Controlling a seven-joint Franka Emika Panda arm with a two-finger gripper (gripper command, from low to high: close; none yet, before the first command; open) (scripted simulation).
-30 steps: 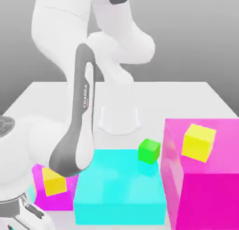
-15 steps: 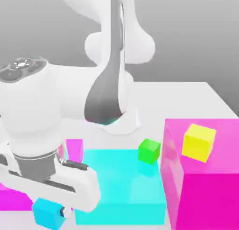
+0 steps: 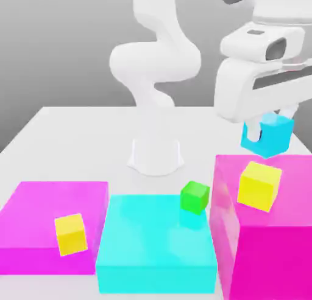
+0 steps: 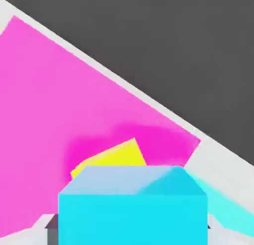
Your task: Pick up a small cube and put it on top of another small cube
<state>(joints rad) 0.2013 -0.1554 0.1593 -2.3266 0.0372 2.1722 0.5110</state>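
Exterior view, claw (image 3: 271,127) clamped on small cyan cube (image 3: 272,134) (tilted), above yellow cube (image 3: 259,186), apart.

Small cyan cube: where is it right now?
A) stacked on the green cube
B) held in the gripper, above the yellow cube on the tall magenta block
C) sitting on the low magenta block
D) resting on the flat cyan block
B: the small cyan cube hangs in the gripper, clear above the yellow cube on the tall magenta block.
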